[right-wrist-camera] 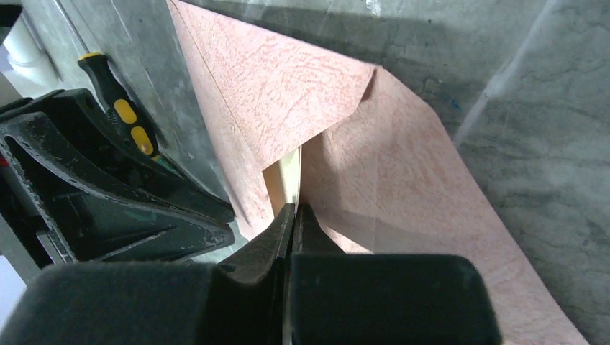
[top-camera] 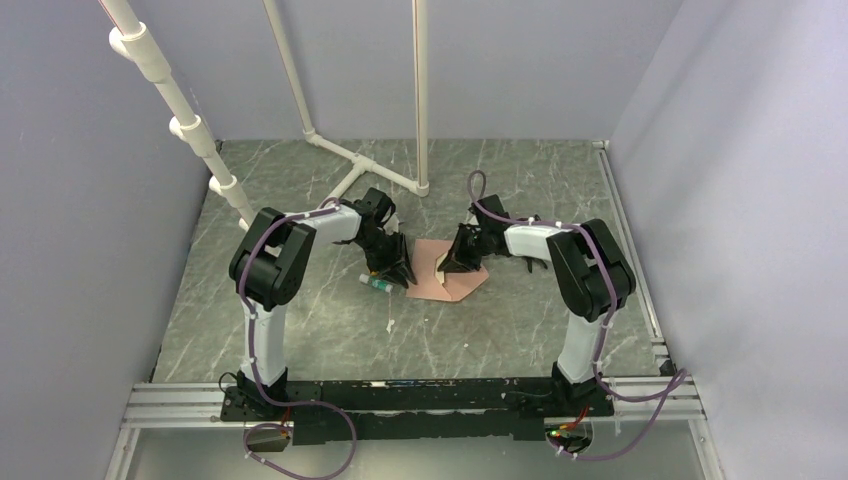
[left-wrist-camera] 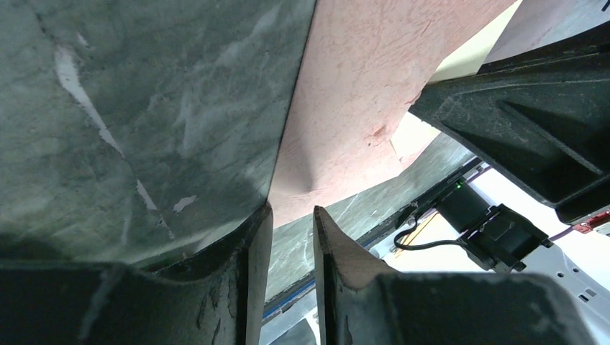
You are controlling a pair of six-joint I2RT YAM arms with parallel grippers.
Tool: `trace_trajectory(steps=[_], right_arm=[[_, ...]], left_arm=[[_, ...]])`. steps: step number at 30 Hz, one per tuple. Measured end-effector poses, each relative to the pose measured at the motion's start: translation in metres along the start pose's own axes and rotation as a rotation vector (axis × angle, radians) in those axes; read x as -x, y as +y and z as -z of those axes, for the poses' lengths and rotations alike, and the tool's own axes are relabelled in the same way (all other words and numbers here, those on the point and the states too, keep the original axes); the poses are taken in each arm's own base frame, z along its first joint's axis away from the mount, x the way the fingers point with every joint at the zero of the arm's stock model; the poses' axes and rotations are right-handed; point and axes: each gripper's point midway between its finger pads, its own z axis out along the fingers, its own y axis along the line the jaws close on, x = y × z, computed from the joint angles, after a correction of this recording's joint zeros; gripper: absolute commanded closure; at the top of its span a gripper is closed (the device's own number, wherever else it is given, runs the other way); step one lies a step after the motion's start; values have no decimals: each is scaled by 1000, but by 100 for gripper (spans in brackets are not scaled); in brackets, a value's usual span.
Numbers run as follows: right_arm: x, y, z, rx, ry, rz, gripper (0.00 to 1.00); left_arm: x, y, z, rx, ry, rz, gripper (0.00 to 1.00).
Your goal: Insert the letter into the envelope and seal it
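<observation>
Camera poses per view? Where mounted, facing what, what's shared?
Top external: above and behind the bases, looking down on grey-green marbled table, left arm, right arm, salmon-pink paper envelope.
Left wrist: on left arm, facing past open left pincer to envelope and right pincer.
Right wrist: on right arm, facing past shut right pincer, pinching pale tan paper letter, to left pincer.
Shared: all show the envelope.
</observation>
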Motion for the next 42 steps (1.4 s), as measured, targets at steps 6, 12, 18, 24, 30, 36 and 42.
trace_trajectory(steps=[6, 12, 18, 24, 30, 36, 42], right_arm=[[1, 4, -3, 13, -8, -11, 90], [1, 7, -3, 19, -9, -25, 66], [2, 2, 16, -57, -51, -13, 50], [7, 3, 44, -114, -126, 26, 47], [15, 24, 86, -72, -265, 98, 43], [8, 32, 114, -29, -343, 173, 41], [-15, 57, 100, 39, -292, 359, 36]], left_arm=[[1, -3, -2, -17, 3, 13, 64], [1, -5, -2, -26, 2, 14, 60], [2, -4, -2, -21, -1, 16, 57], [3, -6, 2, -15, -19, 12, 44], [11, -11, 22, 32, -97, -38, 33], [28, -24, 68, 97, -288, -141, 23], [27, -2, 119, 247, -520, -134, 9]])
